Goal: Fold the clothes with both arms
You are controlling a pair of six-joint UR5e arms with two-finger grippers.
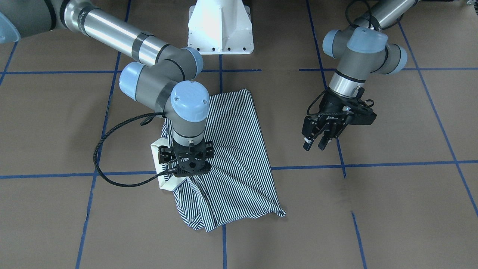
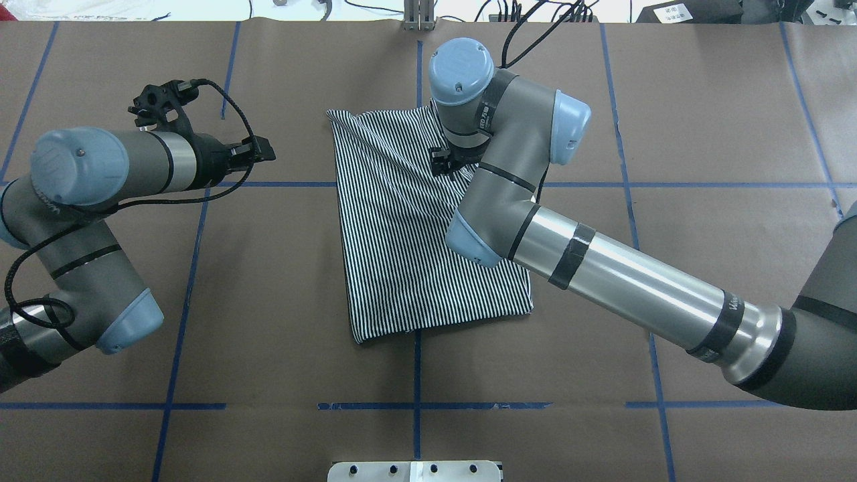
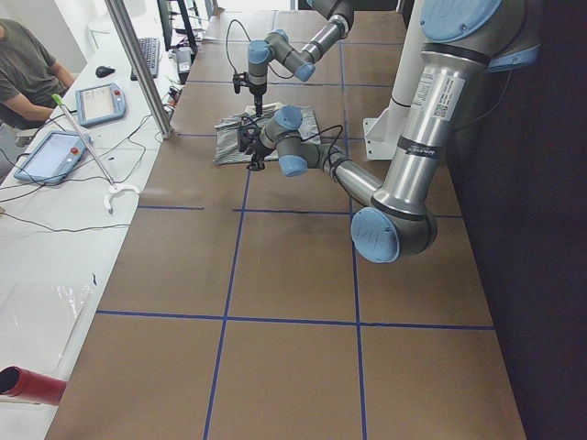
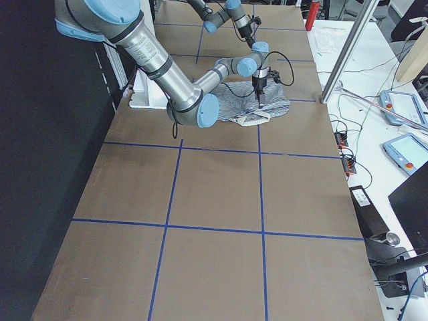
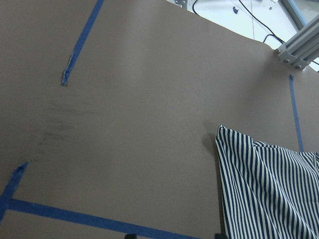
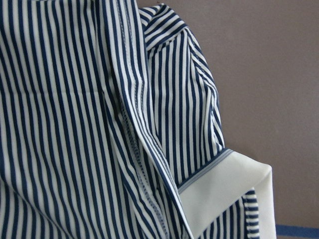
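Seeing shirt (image 1: 239,149) in the middle of the surface (image 1: 392,209), slightly toward the edge far from the base (image 1: 220,30), partly folded, bunched at the collar (image 1: 158,149) end. Have right gripper (image 1: 189,167) pointing straight down onto that end, just beside collar. Can't judge how far its jaws are open; fingers possibly touching fabric. Reading left gripper (image 1: 315,144) as parted moderately, holding nothing, tilted down above bare surface, well apart from shirt, toward the surface's left edge. Getting only stripes and a collar fold, close up, from the right wrist view.
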